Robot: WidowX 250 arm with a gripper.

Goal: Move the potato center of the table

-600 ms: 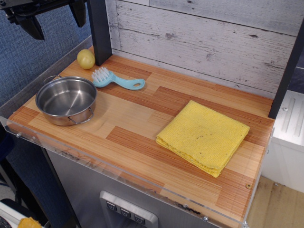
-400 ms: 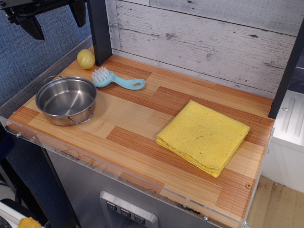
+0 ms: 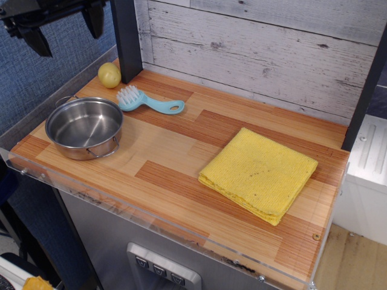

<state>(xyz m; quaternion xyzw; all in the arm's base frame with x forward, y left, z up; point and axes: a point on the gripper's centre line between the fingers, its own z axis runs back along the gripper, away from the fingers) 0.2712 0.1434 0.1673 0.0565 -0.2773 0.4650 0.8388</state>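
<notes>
Since the earlier frame your pincer (image 3: 63, 30) has shifted slightly toward the left edge of the view; nothing on the surface (image 3: 181, 151) has moved. You see the pincer at the top left corner, black and angular, its two fingers spread apart with nothing between them, hanging well above the surface.

The potato (image 3: 109, 75) is a small, smooth, pale-yellow rounded lump sitting at the far left corner of the surface, just beside the dark upright post (image 3: 127, 39). It lies below your pincer and a little to its right, well apart from it.

Near the potato you have a light-blue plastic brush (image 3: 148, 101) with white bristles and a looped handle, lying flat. Just in front of that sits a round, shiny steel pot (image 3: 84, 127) with small side handles, standing upright. Toward the right a folded yellow cloth (image 3: 259, 173), soft and nubby, lies flat on the reddish and light plank strips. A clear plastic rim (image 3: 151, 212) edges the front.
</notes>
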